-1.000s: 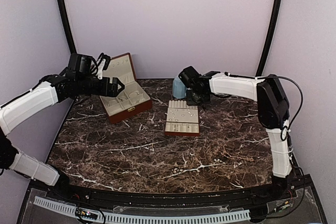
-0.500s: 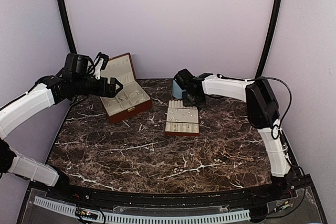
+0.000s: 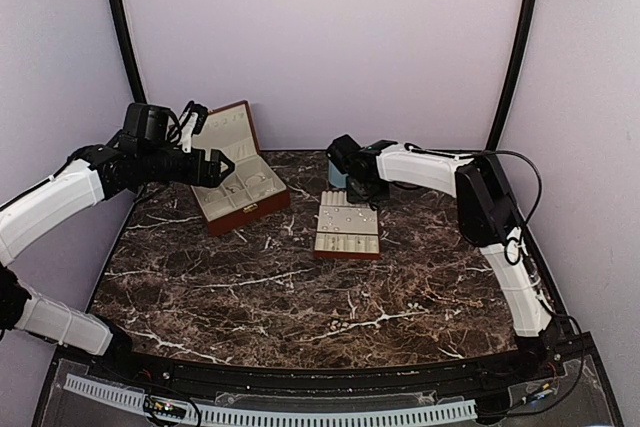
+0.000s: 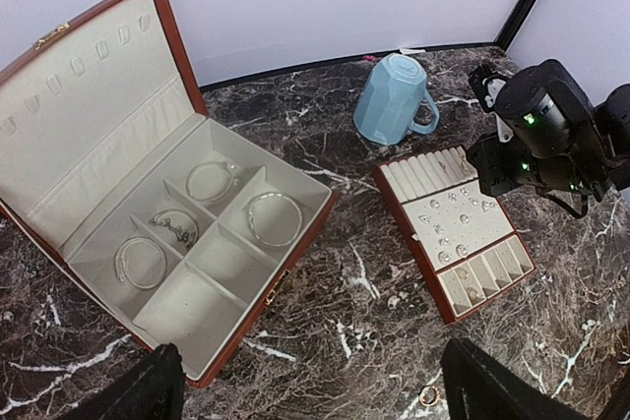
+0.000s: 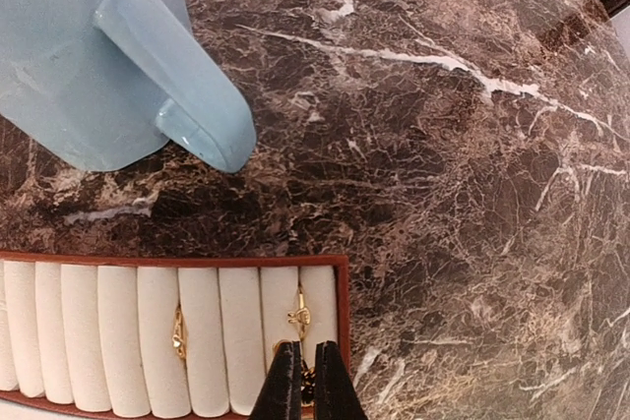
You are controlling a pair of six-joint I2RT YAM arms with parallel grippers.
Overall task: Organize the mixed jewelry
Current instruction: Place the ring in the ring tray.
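The mixed jewelry lies in several places. Silvery studs [image 4: 455, 218] sit on the cream slotted tray [image 4: 413, 243], and bracelets [image 4: 273, 218] lie in the reddish-brown box [image 4: 246, 331]. One gold ring [image 4: 429, 395] lies loose on the marble. My right gripper [image 5: 307, 381] is over the tray's [image 5: 342, 312] end slot, shut on a gold ring, beside a seated ring [image 5: 300, 317]. Another ring [image 5: 179, 331] sits further left. My left gripper [image 4: 315, 402] hangs open high above the box, holding nothing. In the top view the left gripper [image 3: 213, 139] is over the box and the right gripper [image 3: 352, 192] at the tray's far edge.
A pale blue mug [image 4: 392, 100] stands behind the tray, its handle [image 5: 177, 86] close above my right fingers. The box lid [image 4: 89, 95] stands open at the back left. Dark marble table [image 3: 300, 297] stretches toward the front.
The right arm has swung a little to the left, bringing its gripper over the tray's far edge. The left arm has barely moved.
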